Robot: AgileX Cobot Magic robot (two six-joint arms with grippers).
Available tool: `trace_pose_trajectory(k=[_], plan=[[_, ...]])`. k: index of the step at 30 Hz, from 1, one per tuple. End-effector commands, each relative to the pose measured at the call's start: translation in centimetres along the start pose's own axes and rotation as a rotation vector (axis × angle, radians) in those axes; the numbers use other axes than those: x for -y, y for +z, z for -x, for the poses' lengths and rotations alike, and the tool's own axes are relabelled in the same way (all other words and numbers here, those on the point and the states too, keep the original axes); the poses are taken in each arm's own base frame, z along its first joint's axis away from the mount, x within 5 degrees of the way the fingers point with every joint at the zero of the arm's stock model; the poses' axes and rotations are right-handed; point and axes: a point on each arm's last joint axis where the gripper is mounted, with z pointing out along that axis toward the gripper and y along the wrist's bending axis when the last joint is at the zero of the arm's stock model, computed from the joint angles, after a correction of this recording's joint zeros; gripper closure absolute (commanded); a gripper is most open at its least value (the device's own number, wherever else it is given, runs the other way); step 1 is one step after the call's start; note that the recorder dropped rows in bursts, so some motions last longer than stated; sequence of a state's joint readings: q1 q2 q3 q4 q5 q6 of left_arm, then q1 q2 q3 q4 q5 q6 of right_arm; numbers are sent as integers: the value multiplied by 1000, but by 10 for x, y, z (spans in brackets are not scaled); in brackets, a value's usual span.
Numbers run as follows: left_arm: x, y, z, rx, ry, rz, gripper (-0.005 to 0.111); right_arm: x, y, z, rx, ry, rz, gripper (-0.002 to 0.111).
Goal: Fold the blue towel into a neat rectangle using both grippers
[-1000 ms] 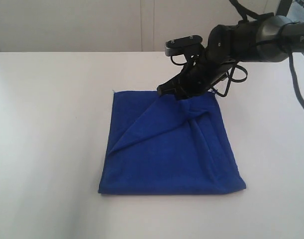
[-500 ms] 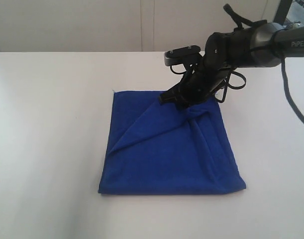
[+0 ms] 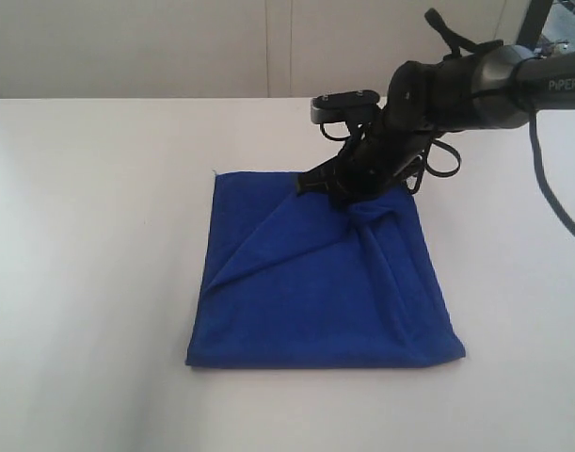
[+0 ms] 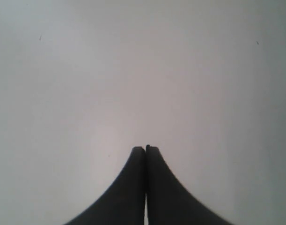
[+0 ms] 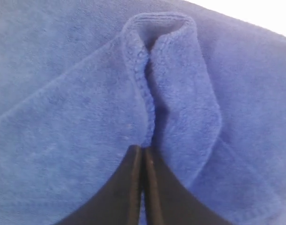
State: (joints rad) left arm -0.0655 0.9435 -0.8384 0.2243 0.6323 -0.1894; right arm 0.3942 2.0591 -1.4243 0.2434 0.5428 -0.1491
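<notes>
The blue towel (image 3: 315, 282) lies on the white table, roughly square, with a diagonal crease and folds bunched toward its far right corner. My right gripper (image 3: 348, 200) hovers just above the towel beside that bunched part near the far edge. Seen from the right wrist, its jaws (image 5: 143, 149) stand shut at the base of a raised ridge of towel (image 5: 171, 70) that lies below and beyond the tips. In the left wrist view my left gripper (image 4: 146, 148) is shut with nothing in it, over bare white surface. It does not appear in the exterior view.
The white table (image 3: 89, 207) spreads wide on every side of the towel. A pale wall (image 3: 174, 47) runs behind the far edge. The right arm (image 3: 475, 80) and its cables reach in from the upper right.
The right gripper has come a little lower over the towel's far edge and its jaws have closed. The towel's folds near that corner have not changed.
</notes>
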Motion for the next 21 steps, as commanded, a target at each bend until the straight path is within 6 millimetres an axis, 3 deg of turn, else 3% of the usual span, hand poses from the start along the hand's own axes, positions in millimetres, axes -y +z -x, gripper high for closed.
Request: trace_pose_trajectory(k=[1, 8, 16, 21], plan=[[0, -2, -1, -4, -7, -1, 107, -5, -2, 0, 0, 81, 56, 108], [0, -2, -1, -4, -7, -1, 107, -21, -1, 1, 5, 59, 79, 108], [0, -2, -1, -4, -7, -1, 107, -19, 7, -1, 6, 64, 72, 108], [0, -2, -1, -4, -7, -1, 107, -20, -5, 5, 35, 60, 77, 85]])
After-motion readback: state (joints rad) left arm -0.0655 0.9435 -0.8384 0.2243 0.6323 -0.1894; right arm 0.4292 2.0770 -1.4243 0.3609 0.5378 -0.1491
